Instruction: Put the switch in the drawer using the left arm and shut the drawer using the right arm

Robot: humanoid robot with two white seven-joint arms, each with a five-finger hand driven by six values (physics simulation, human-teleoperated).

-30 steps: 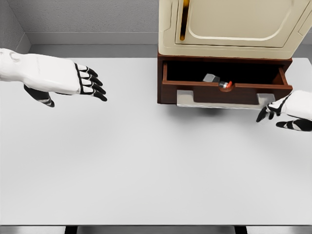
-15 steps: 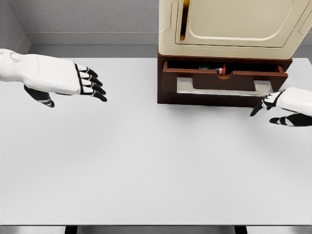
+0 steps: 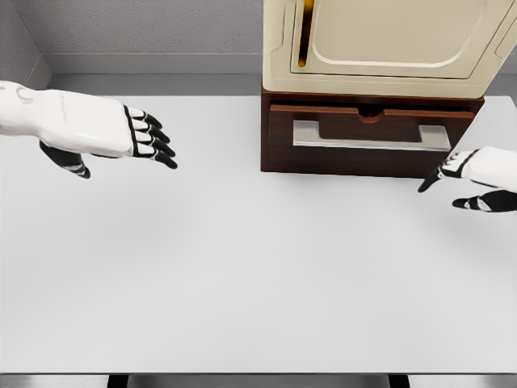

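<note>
Now shut flush, the rigid wooden drawer [image 3: 367, 139] offers its silver handle [image 3: 370, 136] for gripping, both left hand [image 3: 145, 137] and right hand [image 3: 462, 171] released, empty.

A dark reddish-brown drawer [image 3: 367, 139] with a silver-grey handle [image 3: 371, 135] sits under a cream cabinet [image 3: 388, 44]. The tabletop [image 3: 242, 259] is plain white. Each white robot hand has black fingers: left [image 3: 133, 137], right [image 3: 472, 174].
</note>
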